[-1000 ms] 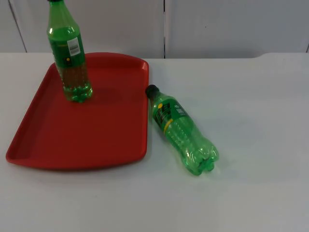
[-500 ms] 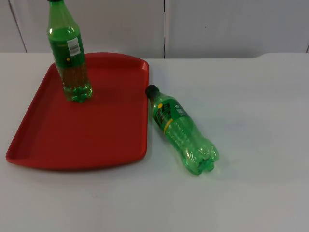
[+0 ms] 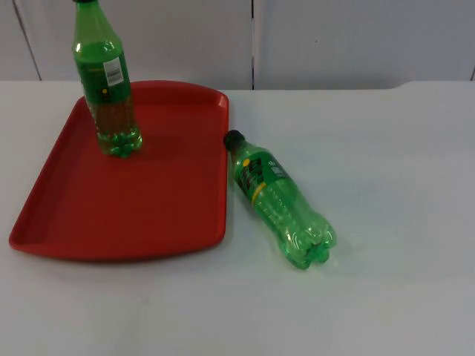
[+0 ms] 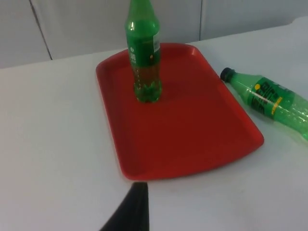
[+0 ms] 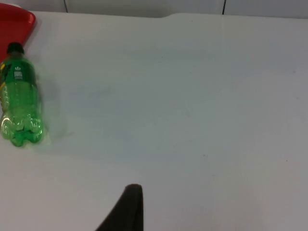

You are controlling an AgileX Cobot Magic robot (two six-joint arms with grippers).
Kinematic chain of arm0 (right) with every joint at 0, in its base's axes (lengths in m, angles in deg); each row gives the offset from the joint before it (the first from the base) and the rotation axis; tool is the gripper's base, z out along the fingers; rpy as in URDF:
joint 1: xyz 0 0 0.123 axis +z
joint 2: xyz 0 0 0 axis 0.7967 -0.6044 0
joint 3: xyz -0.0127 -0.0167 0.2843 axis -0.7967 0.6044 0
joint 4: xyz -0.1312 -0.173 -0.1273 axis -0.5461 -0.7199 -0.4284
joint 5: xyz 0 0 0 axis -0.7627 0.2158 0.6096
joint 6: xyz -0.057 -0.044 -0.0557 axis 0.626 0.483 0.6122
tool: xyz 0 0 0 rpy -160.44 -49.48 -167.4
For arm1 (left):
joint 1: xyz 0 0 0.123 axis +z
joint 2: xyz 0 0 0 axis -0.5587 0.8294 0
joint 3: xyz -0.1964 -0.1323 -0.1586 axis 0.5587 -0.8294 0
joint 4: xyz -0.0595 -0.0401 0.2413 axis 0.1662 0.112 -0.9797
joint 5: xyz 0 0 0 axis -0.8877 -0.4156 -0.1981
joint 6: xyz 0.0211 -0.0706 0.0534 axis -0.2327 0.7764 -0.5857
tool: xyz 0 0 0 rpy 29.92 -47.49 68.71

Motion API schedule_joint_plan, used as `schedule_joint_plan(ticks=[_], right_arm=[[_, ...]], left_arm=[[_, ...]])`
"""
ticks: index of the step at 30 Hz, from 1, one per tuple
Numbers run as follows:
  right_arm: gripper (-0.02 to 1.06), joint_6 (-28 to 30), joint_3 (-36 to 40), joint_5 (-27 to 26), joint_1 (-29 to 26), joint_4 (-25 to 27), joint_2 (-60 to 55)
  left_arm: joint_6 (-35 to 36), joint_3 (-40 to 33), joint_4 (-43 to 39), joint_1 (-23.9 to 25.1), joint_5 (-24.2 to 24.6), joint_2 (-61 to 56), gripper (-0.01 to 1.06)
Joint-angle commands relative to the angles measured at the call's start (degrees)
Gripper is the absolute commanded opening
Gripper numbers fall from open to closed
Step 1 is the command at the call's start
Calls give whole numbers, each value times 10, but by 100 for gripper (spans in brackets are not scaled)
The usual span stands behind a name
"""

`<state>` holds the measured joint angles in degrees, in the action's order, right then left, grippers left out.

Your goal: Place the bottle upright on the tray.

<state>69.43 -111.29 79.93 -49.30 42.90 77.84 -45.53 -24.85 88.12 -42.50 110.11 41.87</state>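
A green bottle [image 3: 278, 200] with a black cap lies on its side on the white table. Its cap almost touches the right rim of the red tray [image 3: 171, 215]. The left wrist view shows this lying bottle [image 4: 269, 98] beside the tray [image 4: 192, 139], and the right wrist view shows the bottle [image 5: 19, 101] below a tray corner [image 5: 17, 21]. A second green bottle [image 3: 107, 89] stands upright on the tray's far left part. My left gripper [image 4: 132, 211] waits over bare table, short of the tray's front rim. My right gripper [image 5: 127, 207] waits far right of the lying bottle.
White table [image 3: 386, 163] stretches wide and bare to the right of the lying bottle. The grey partition wall [image 3: 334, 37] closes off the back. Most of the tray's floor [image 4: 183, 115] is unoccupied in front of the standing bottle [image 4: 143, 53].
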Motion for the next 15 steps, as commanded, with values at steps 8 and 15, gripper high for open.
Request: schedule_joint_plan(ticks=[8,15], right_arm=[[97,4,1,-4,-4,1,1],[97,4,1,-4,-4,1,1]], left_arm=[[68,-5,-73,0,15,-3,105],[82,-9,-77,0,21,-3,105]])
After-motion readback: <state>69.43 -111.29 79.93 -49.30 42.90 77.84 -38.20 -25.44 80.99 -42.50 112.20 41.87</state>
